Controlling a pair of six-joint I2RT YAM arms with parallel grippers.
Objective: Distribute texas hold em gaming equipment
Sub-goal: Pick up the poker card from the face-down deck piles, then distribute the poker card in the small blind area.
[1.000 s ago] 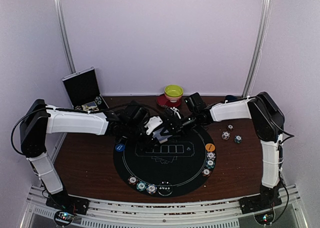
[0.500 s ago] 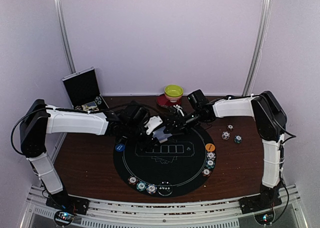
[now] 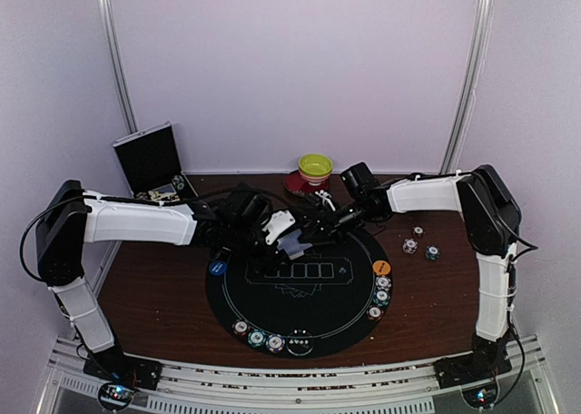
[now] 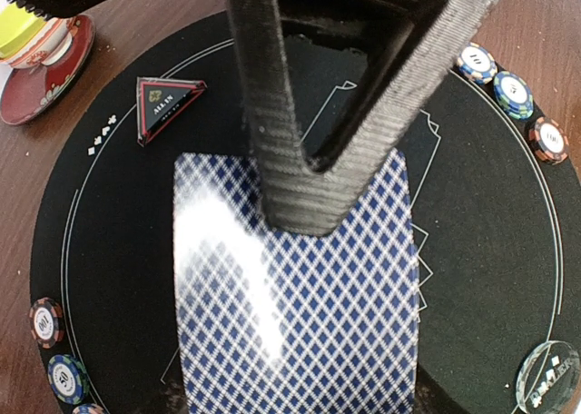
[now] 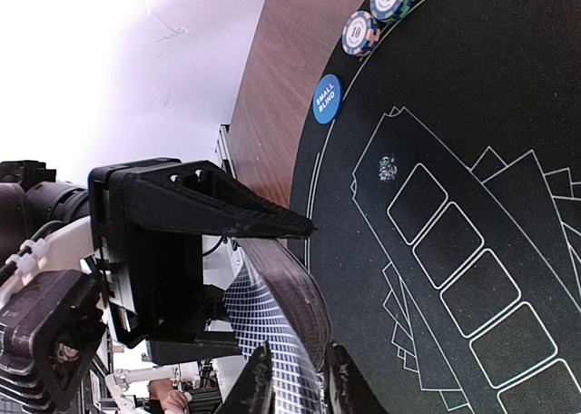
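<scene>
Starting at the near rim of the round black mat (image 3: 272,305), three striped poker chips (image 3: 257,339) are laid in an arc, with a clear disc (image 3: 298,346) just beside them on the right. Along the mat's right rim a second row of chips (image 3: 381,296) is lined up. The orange button (image 3: 382,268) is set just beyond that row, and the blue button (image 3: 217,269) is placed at the left rim.

Over the far half of the mat the playing cards (image 4: 300,314) are held as a pack, diamond-patterned backs up. The left gripper (image 3: 286,240) is closed on that pack: one finger (image 4: 290,160) is pressed flat on the top card, while the other is hidden beneath. The right gripper (image 3: 313,221) is positioned on the opposite side. Its fingers (image 5: 257,385) are set narrowly apart with the edge of the pack between them, but whether the cards are actually pinched there cannot be told. A triangular marker (image 4: 165,105) is seen lying on the mat beyond the pack in the left wrist view.

On the bare wood of the table (image 3: 154,287), right of the mat, three loose chips (image 3: 410,246) are scattered. Farther back, a yellow-green bowl (image 3: 315,166) is stood on a red saucer (image 3: 293,184), and an open black case (image 3: 148,157) is propped at the far left corner.
</scene>
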